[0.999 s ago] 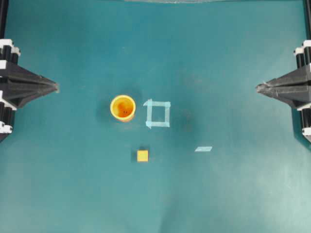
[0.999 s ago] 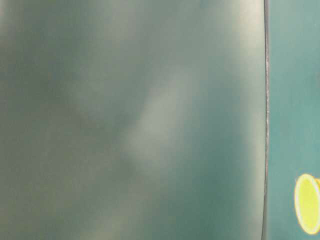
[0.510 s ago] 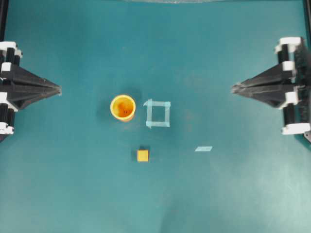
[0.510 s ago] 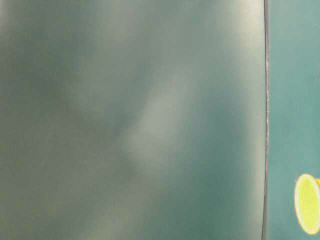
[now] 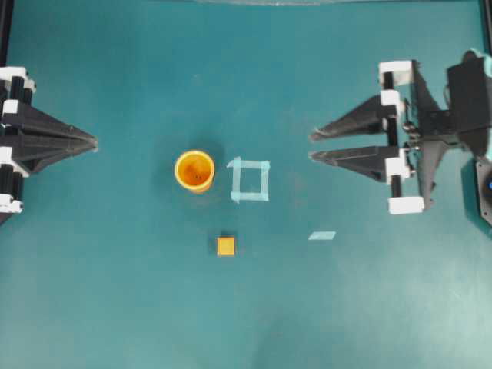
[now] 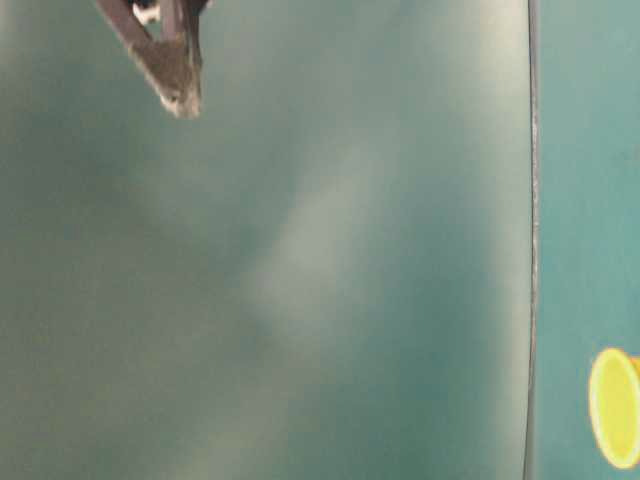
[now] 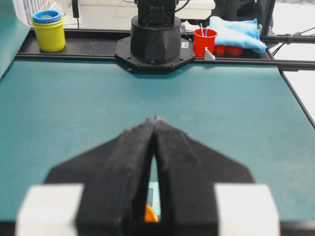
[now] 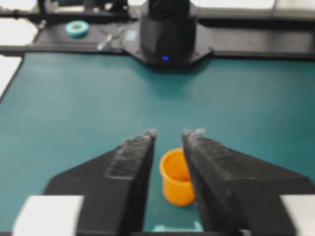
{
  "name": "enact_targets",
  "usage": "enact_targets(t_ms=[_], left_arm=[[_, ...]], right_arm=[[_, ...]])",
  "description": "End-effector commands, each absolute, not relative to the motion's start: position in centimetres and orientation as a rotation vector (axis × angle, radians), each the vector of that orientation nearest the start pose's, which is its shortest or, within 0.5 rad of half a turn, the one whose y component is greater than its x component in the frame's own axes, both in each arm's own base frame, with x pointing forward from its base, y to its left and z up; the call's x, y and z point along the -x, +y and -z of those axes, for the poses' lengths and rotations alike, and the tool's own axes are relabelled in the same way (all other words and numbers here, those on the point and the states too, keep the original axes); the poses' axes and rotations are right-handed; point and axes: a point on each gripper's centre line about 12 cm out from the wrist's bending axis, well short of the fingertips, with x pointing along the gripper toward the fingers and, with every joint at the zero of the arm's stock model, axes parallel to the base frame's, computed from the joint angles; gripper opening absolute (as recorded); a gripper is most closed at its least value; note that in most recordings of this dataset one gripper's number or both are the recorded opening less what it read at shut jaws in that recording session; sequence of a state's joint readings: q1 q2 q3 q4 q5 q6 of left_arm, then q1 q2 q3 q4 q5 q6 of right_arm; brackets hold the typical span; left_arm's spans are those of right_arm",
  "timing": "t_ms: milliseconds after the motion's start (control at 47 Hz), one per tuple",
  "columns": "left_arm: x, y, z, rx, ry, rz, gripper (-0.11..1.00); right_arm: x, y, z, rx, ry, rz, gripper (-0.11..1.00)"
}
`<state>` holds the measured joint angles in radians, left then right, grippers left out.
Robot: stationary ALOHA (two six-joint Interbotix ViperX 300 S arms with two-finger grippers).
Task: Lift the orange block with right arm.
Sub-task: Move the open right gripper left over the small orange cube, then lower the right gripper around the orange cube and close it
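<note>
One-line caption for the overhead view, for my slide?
Right gripper open, reaching toward the tape square; orange block untouched near the cup; left gripper shut.

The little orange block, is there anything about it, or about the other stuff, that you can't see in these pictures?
- Orange block: tiny overhead; absent from the right wrist view.
- Left wrist view: left gripper hides much of the lower half; an orange sliver shows.
- Table-level view: blurred; cup cut by the edge.
- Right gripper: only one tip shows at table level.
</note>
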<state>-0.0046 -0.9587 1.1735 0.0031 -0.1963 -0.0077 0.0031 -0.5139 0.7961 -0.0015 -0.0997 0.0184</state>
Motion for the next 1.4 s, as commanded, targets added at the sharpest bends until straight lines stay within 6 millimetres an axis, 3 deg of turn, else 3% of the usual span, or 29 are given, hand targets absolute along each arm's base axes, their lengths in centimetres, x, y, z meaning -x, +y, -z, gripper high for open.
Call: enact_targets(t_ms=[0, 234, 510, 702, 936, 1382], left_arm=[[-20.3, -0.1, -29.1, 0.005, 0.000, 0.007, -0.01], [-20.5, -0.1, -28.9, 0.006, 0.009, 0.007, -0.01], [-20.5, -0.1, -28.8, 0.005, 0.012, 0.007, -0.01], [-20.5, -0.1, -28.8, 0.005, 0.012, 0.007, -0.01], [-20.5, -0.1, -28.8, 0.006, 0.014, 0.007, -0.01], [-20.5, -0.1, -28.8, 0.006, 0.017, 0.007, -0.01]], right_arm=[[-31.9, 0.1, -32.7, -0.021, 0.152, -0.003, 0.46], [-35.2, 0.5, -31.8, -0.033, 0.230, -0.011, 0.64], [-39.1, 2.0, -30.3, -0.032, 0.340, -0.043, 0.65], [-41.0, 3.8, -27.9, -0.041, 0.429, -0.078, 0.65], [-42.2, 5.5, -24.1, -0.107, 0.515, -0.090, 0.65], [-43.9, 7.3, -19.3, -0.127, 0.572, -0.109, 0.65]])
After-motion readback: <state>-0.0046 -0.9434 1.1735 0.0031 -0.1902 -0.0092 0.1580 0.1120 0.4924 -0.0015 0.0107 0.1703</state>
